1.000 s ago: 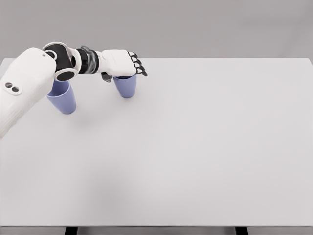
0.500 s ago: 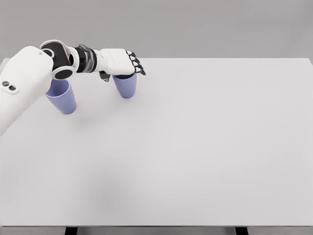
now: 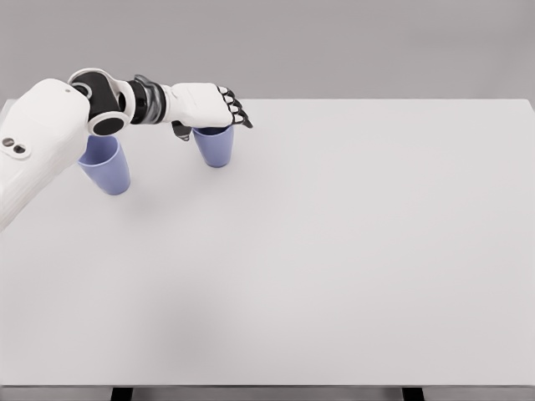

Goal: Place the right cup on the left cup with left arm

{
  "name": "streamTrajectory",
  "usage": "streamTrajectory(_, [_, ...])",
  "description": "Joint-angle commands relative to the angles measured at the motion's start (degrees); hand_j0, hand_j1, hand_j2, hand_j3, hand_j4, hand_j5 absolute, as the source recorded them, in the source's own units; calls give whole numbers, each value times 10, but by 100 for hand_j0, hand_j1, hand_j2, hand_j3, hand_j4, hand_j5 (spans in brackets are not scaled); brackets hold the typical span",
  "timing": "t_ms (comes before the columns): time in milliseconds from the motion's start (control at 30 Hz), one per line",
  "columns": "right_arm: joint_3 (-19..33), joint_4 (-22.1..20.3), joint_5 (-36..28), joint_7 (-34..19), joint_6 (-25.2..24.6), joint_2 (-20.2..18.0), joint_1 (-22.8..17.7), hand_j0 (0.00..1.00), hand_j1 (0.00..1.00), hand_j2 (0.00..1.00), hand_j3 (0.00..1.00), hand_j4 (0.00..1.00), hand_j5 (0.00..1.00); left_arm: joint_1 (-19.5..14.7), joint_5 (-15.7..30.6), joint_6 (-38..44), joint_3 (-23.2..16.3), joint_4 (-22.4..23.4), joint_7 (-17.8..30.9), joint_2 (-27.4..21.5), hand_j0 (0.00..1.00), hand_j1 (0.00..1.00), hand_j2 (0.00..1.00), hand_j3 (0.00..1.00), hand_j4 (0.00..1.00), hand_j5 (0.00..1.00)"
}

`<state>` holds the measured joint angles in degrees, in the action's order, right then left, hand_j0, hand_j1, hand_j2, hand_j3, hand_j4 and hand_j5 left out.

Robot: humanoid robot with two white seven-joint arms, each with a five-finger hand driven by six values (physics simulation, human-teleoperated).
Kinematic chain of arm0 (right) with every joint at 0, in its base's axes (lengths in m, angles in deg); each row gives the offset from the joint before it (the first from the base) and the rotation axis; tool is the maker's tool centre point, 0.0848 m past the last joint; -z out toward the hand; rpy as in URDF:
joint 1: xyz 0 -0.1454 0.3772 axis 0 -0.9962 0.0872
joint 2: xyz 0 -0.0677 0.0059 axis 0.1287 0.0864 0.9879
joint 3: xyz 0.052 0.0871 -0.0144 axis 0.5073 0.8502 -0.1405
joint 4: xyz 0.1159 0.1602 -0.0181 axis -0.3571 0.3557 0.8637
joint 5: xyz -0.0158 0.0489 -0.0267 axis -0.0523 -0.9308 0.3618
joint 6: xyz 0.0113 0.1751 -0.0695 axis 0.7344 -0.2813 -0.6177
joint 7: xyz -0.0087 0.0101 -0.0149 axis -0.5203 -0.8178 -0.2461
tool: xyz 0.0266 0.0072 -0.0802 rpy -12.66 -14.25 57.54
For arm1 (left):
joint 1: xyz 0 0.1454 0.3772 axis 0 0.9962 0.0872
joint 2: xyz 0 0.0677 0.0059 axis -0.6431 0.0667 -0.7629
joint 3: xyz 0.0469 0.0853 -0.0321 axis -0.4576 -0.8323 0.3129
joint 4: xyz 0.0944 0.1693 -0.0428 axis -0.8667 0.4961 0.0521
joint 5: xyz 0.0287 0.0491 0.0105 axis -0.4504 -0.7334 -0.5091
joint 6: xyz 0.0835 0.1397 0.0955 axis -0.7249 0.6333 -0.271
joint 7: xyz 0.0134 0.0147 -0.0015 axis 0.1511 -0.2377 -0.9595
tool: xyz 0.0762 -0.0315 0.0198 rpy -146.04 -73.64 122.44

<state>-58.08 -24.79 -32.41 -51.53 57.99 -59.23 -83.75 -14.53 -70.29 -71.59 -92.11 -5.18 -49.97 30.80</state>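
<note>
Two blue cups stand upright on the white table at the far left. The left cup is partly hidden behind my left forearm. Directly under my left hand is the right cup, its rim covered by the palm. The thumb hangs beside the cup's left side. My fingers reach past its far right rim, only slightly curled and not closed on the cup. The cup rests on the table. The right arm is out of view.
The table's back edge runs just behind the two cups, and its left edge lies close to the left cup. A plain grey wall stands behind the table.
My left forearm has shifted slightly up and to the left. The hand stays over the right cup, its fingers barely moving. Neither cup has moved.
</note>
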Motion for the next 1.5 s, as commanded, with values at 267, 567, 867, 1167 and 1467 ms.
streamTrajectory(267, [0, -1, 0, 0, 0, 0, 0, 100, 100, 100, 100, 100, 100, -3, -1, 1, -2, -2, 13, 0, 96, 96, 96, 96, 96, 96])
streamTrajectory(567, [0, 0, 0, 0, 0, 0, 0, 100, 100, 100, 100, 100, 100, -3, -2, 1, 0, -1, 14, 0, 85, 85, 85, 85, 85, 85])
streamTrajectory(867, [0, -1, 0, 0, 0, 0, 0, 100, 100, 100, 100, 100, 100, -4, 1, 1, 2, 0, 31, 0, 77, 77, 77, 77, 77, 77])
streamTrajectory(1167, [0, 0, 0, 0, 0, 0, 0, 100, 100, 100, 100, 100, 100, -4, 4, 1, 6, -2, 31, -1, 75, 75, 75, 75, 75, 75])
streamTrajectory(1467, [0, 0, 0, 0, 0, 0, 0, 100, 100, 100, 100, 100, 100, -4, 9, 1, 33, -7, 31, -4, 75, 75, 75, 75, 75, 75])
